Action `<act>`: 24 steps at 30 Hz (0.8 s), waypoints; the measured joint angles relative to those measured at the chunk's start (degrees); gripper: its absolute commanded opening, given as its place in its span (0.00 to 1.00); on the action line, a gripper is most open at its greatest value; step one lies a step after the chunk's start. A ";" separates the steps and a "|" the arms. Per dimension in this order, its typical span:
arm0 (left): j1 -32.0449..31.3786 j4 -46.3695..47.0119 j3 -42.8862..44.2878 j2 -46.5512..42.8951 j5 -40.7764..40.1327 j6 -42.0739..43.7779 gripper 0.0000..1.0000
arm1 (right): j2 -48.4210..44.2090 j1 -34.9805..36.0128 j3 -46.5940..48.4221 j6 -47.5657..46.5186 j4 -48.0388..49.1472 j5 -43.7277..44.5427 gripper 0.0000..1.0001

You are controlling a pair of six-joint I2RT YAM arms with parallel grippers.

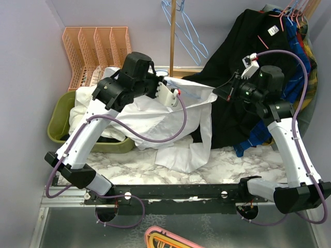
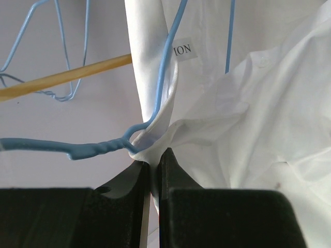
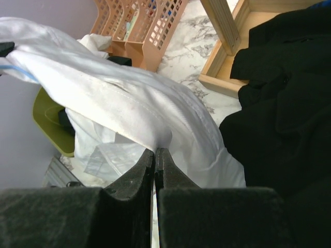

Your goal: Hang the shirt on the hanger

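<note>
The white shirt [image 1: 155, 116] hangs stretched between my two grippers over the table, its lower part drooping onto the marble. My left gripper [image 1: 177, 95] is shut on the collar fabric [image 2: 153, 155] beside the neck label [image 2: 184, 49]. The light-blue hanger [image 2: 93, 150] has its twisted neck just above the left fingertips, and its wire runs up inside the collar [image 2: 168, 57]; most of it is hidden by cloth. My right gripper [image 1: 218, 93] is shut on a fold of the shirt [image 3: 155, 129], next to the black shirt [image 3: 279, 103].
A wooden stand [image 1: 173, 36] at the back holds spare blue hangers [image 1: 189, 39]. The black shirt [image 1: 243, 62] and pink hangers [image 1: 289, 15] hang at the right. A peach file rack [image 1: 95, 51] and a green bin [image 1: 59, 124] stand at the left.
</note>
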 measured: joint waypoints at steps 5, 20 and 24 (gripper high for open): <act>-2.23 4.20 -1.44 -0.26 -5.53 -3.85 0.00 | 1.77 -0.20 4.00 -0.31 -5.79 -2.56 0.01; -7.69 7.34 -1.51 -0.33 -12.04 -20.26 0.00 | 12.83 18.29 12.87 8.85 -2.45 -1.73 0.01; -7.69 8.31 -1.40 -0.33 -11.91 -22.91 0.00 | 16.68 20.87 17.59 10.84 0.92 -1.03 0.01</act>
